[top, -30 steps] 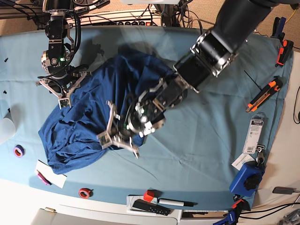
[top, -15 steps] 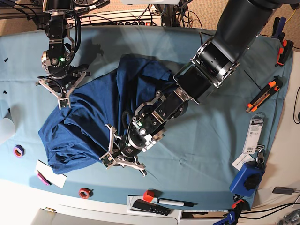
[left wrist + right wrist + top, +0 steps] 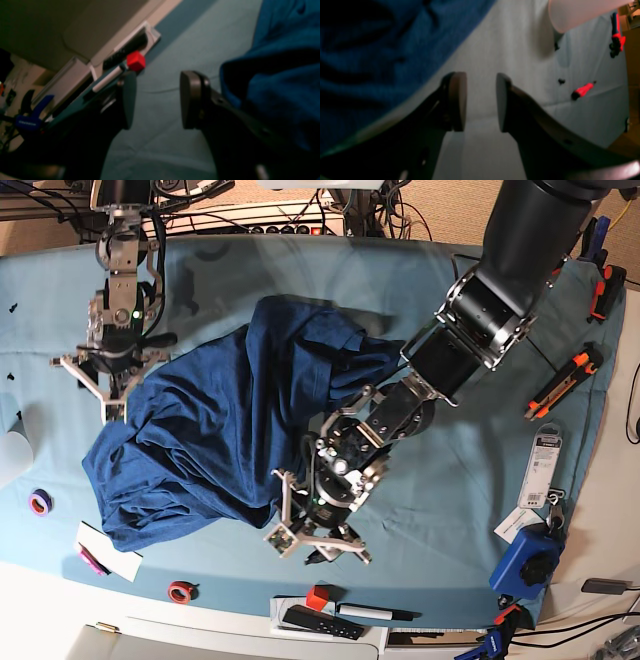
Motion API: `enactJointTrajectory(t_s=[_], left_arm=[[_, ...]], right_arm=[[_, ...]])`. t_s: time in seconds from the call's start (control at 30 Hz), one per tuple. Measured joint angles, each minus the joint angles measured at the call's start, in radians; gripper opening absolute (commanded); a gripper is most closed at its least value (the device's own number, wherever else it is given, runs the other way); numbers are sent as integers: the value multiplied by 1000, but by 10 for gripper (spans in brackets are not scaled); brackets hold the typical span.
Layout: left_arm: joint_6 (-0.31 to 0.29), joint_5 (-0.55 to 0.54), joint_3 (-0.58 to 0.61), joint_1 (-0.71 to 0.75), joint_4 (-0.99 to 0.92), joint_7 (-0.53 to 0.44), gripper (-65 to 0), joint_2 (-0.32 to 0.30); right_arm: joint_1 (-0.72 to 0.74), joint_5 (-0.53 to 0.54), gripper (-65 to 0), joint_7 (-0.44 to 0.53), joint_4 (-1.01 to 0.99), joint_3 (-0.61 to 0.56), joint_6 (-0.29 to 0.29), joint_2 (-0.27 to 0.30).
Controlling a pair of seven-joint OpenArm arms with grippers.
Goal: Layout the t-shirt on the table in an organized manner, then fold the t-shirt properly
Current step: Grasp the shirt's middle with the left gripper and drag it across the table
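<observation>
The dark navy t-shirt (image 3: 200, 440) lies crumpled on the left-centre of the teal table (image 3: 430, 290), bunched and wrinkled. My left gripper (image 3: 315, 546) is open just off the shirt's near-right edge. In the left wrist view its gripper (image 3: 157, 100) has only teal cloth in the gap, with the t-shirt (image 3: 280, 75) beside the right finger. My right gripper (image 3: 108, 405) sits at the shirt's far-left edge. The right wrist view shows that gripper (image 3: 481, 101) open over bare table (image 3: 500, 45), the t-shirt (image 3: 382, 50) to its upper left.
Along the front edge lie a red cube (image 3: 318, 597), a black remote (image 3: 322, 621) and a marker (image 3: 375, 612). A red tape ring (image 3: 180, 591), purple tape roll (image 3: 40, 502) and white card (image 3: 108, 552) sit front left. An orange knife (image 3: 565, 380) and blue clamp (image 3: 527, 560) lie right.
My left gripper opened, let go of the shirt and moved toward the front edge. The right gripper shifted left along the shirt's edge and closed a little.
</observation>
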Motion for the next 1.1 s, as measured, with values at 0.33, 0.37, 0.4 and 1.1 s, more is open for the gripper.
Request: enactJointTrajectory(t_s=[0.33, 0.37, 0.4, 1.1], left_arm=[[-337, -110, 4, 38, -4, 13, -362, 40], [-327, -109, 3, 32, -4, 10, -362, 50], [-320, -109, 3, 21, -10, 10, -362, 62], [-328, -113, 11, -42, -411, -126, -650, 166]], right_arm=[[48, 98, -431, -10, 0, 0, 26, 0], [48, 98, -431, -21, 0, 0, 26, 0], [48, 98, -431, -23, 0, 0, 26, 0], [-16, 98, -431, -19, -5, 0, 26, -65]])
